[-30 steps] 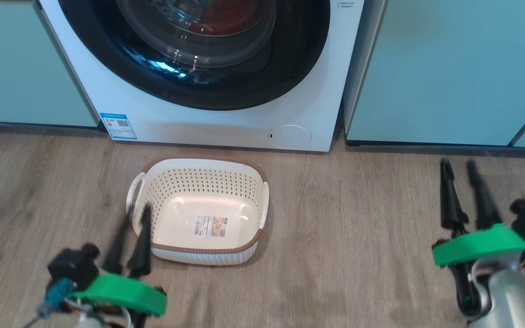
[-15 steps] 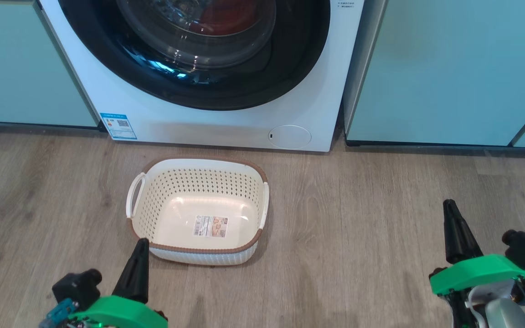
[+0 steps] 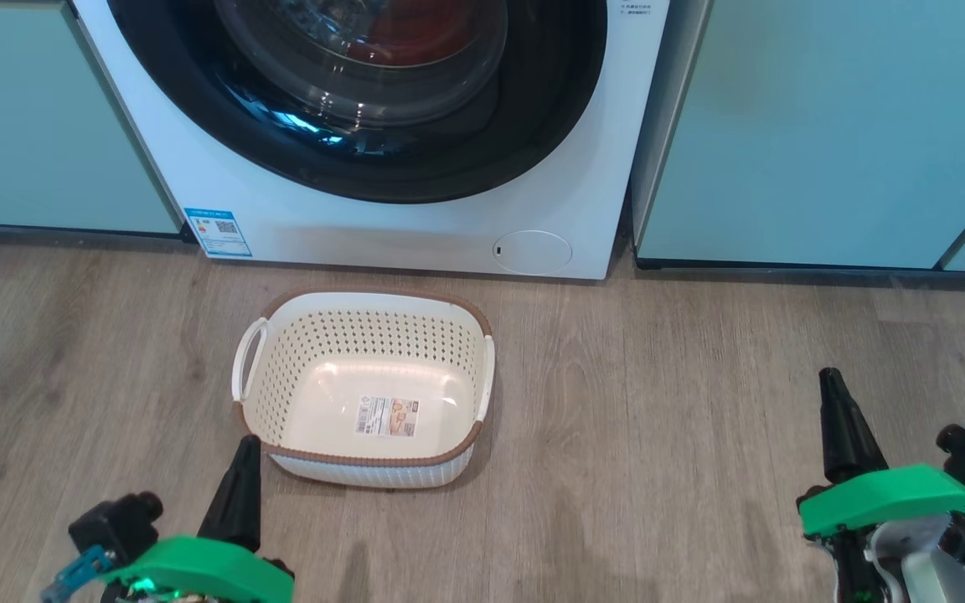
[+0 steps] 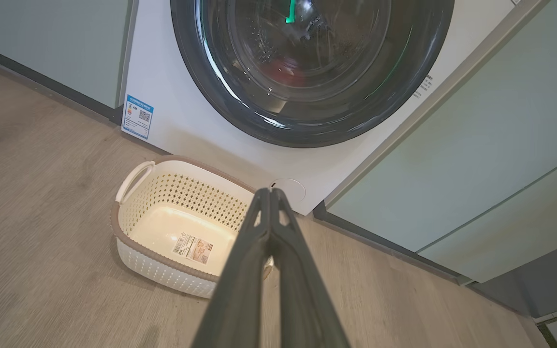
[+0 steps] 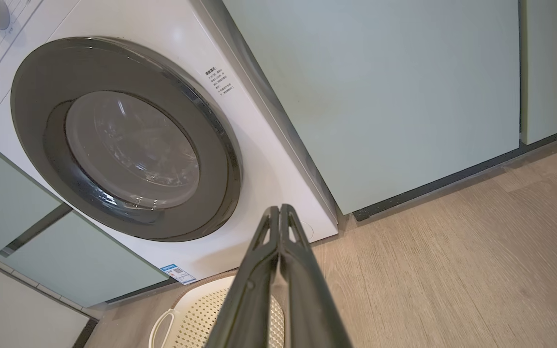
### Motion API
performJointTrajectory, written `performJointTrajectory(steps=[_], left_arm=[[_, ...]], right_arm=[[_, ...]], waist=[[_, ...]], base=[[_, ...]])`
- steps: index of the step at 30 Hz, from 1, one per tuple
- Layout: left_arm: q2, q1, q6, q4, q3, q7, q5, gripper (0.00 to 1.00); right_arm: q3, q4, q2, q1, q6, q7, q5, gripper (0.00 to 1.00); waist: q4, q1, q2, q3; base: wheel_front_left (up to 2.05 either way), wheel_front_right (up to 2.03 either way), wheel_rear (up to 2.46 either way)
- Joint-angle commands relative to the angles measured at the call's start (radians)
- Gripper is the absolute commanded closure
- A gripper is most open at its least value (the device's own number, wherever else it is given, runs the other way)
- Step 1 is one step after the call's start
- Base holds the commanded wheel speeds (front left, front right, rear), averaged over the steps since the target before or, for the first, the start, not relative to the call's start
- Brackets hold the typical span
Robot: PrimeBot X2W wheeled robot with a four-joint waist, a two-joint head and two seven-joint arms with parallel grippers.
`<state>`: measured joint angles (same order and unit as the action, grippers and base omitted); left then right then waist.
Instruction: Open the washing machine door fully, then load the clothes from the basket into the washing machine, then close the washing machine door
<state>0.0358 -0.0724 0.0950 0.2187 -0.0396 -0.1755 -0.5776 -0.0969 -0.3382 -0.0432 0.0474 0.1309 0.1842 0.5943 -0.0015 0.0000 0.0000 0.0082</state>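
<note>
The washing machine (image 3: pixel 415 226) stands white against the far wall, and its door (image 3: pixel 365 172) with the black ring lies flat against the front. Red clothes (image 3: pixel 415 33) show through the glass, also as a red patch of clothes (image 4: pixel 285 77) in the left wrist view. The basket (image 3: pixel 365 456) sits on the floor before the machine with only its label inside. My left gripper (image 3: pixel 246 442) is shut and holds nothing, just off the basket's near left corner. My right gripper (image 3: pixel 829 377) is shut and holds nothing, over bare floor to the right.
Pale teal cabinets (image 3: pixel 826 126) flank the machine on both sides. A round filter cover (image 3: pixel 533 250) and a blue sticker (image 3: pixel 217 231) sit low on the machine's front. Wood floor (image 3: pixel 658 419) spreads between basket and right gripper.
Both grippers have shut from open and drawn back toward me, lower in the head view. The basket and the door have not moved.
</note>
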Motion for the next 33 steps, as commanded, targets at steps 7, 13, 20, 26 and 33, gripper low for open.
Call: performJointTrajectory(steps=[7,13,20,26,33], left_arm=[[0.004,0.060,0.008,-0.023,0.022,0.022,-0.081,1.00],[0.005,0.068,0.010,-0.020,0.031,0.040,-0.143,1.00],[0.005,0.077,0.012,-0.016,0.040,0.060,-0.214,1.00],[0.006,0.086,0.014,-0.012,0.050,0.080,-0.286,1.00],[0.007,0.095,0.016,-0.009,0.060,0.100,-0.358,1.00]], right_arm=[[-0.003,0.043,-0.005,0.045,0.000,-0.025,0.082,1.00],[-0.004,0.046,-0.005,0.046,0.000,-0.042,0.143,1.00],[-0.005,0.050,-0.005,0.047,0.000,-0.063,0.213,1.00],[-0.006,0.054,-0.005,0.048,0.000,-0.083,0.283,1.00],[-0.007,0.057,-0.005,0.049,0.000,-0.104,0.353,1.00]], waist=[[0.000,0.0000,0.0000,0.000],[0.000,0.0000,0.0000,-0.001],[0.000,0.0000,0.0000,-0.001],[0.000,0.0000,0.0000,-0.001],[0.001,0.0000,0.0000,-0.002]], base=[[0.00,0.00,0.00],[0.00,0.00,0.00],[0.00,0.00,0.00],[0.00,0.00,0.00],[0.00,0.00,0.00]])
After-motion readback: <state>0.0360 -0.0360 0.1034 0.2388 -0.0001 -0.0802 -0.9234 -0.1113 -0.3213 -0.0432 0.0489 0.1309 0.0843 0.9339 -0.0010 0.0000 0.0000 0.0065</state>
